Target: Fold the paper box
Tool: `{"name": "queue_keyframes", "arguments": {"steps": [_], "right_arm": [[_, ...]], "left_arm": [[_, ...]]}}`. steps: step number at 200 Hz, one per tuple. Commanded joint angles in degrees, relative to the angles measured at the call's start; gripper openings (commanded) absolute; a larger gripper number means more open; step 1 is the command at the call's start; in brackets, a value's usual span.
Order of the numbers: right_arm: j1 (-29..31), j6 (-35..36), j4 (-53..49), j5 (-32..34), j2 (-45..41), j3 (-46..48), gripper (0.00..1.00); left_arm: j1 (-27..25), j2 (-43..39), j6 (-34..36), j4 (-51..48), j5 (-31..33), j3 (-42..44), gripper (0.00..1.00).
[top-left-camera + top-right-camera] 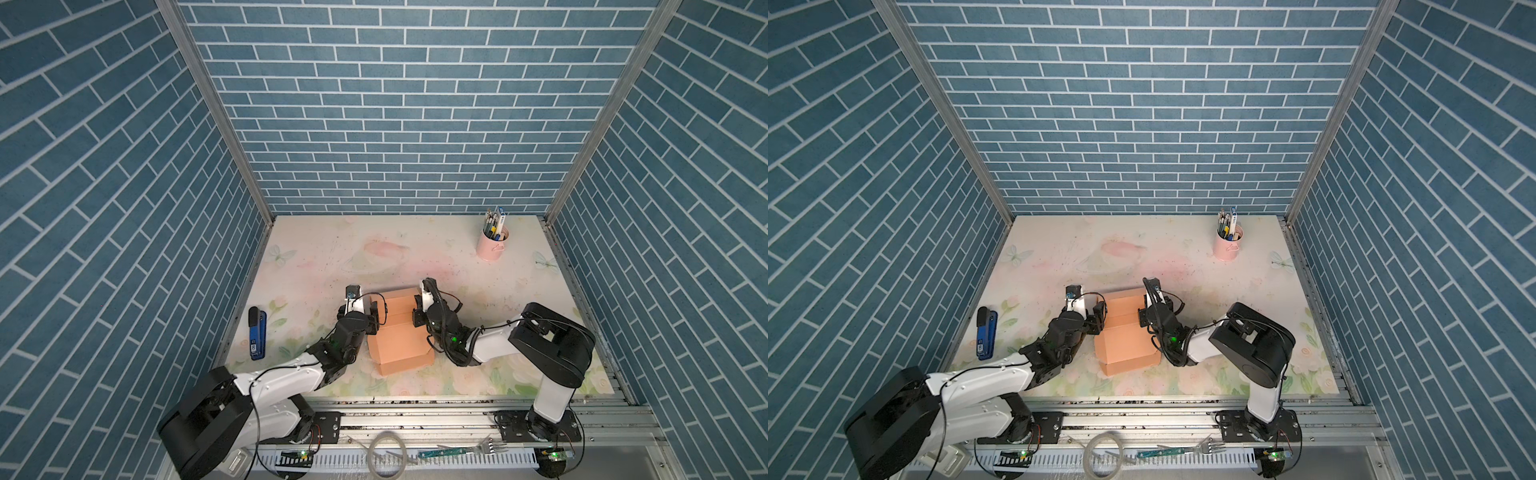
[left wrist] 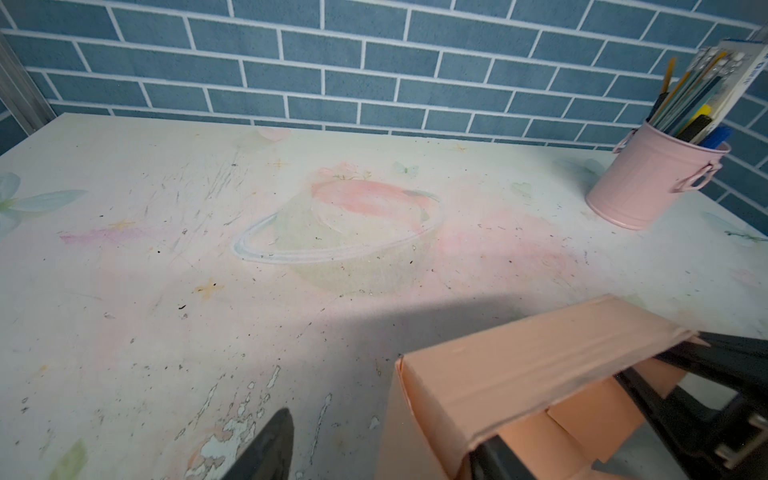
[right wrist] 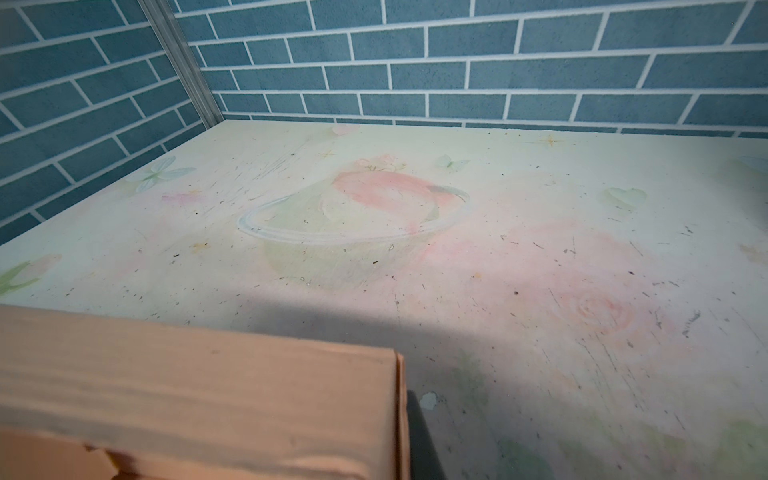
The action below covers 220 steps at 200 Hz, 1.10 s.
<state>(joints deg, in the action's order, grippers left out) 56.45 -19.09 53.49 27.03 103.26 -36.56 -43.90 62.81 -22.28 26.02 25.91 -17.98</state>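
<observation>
The peach-orange thin-cardboard paper box (image 1: 401, 336) sits partly formed near the front middle of the floral-printed tabletop (image 1: 457, 266). The left gripper (image 1: 375, 318) stands with jaws apart, astride its left wall. The right gripper (image 1: 417, 318) is closed, pinching its right wall.

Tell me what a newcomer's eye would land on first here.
A half-folded peach-orange cardboard box sits front and centre, the left gripper open at its left wall and the right gripper shut on its right wall. A pink metal cup of pens stands far right; a blue stapler lies left.
</observation>
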Motion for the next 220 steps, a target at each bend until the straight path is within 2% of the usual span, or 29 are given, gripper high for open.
{"name": "queue_keyframes", "arguments": {"steps": [1, 26, 58, 94, 135, 142, 181, 220], "right_arm": [[-0.11, -0.15, -2.2, 0.67, -1.61, 0.72, 0.0], [-0.1, -0.24, -3.94, 0.39, -1.84, 0.26, 0.0], [-0.11, -0.41, -4.8, -0.28, -2.18, 0.0, 0.0], [-0.11, -0.7, -5.13, -1.23, -2.69, 0.06, 0.0], [-0.09, -1.29, -4.72, -2.15, -2.91, 0.52, 0.0], [-0.12, -1.3, -4.7, -2.17, -2.94, 0.6, 0.0], [-0.11, -1.3, -4.17, -2.58, -3.29, 1.12, 0.0], [-0.07, -1.39, -3.96, -3.06, -2.72, 0.96, 0.0]], "left_arm": [[-0.45, -5.07, -1.38, -8.15, -2.62, 0.25, 0.65], [-0.75, -10.39, -1.51, -14.37, -1.45, -0.42, 0.63], [-0.88, -11.07, -2.64, -19.55, -2.04, -1.49, 0.62], [-1.28, -7.63, -3.3, -18.53, -8.7, -1.79, 0.56], [-1.28, -2.55, -3.12, -16.92, -12.21, -3.19, 0.45], [-1.28, -1.37, -3.18, -16.56, -12.44, -3.73, 0.44], [-1.28, 2.81, -2.11, -12.4, -10.96, -4.43, 0.25], [-1.19, 5.0, -0.59, -10.82, -10.45, -6.21, 0.24]]}}
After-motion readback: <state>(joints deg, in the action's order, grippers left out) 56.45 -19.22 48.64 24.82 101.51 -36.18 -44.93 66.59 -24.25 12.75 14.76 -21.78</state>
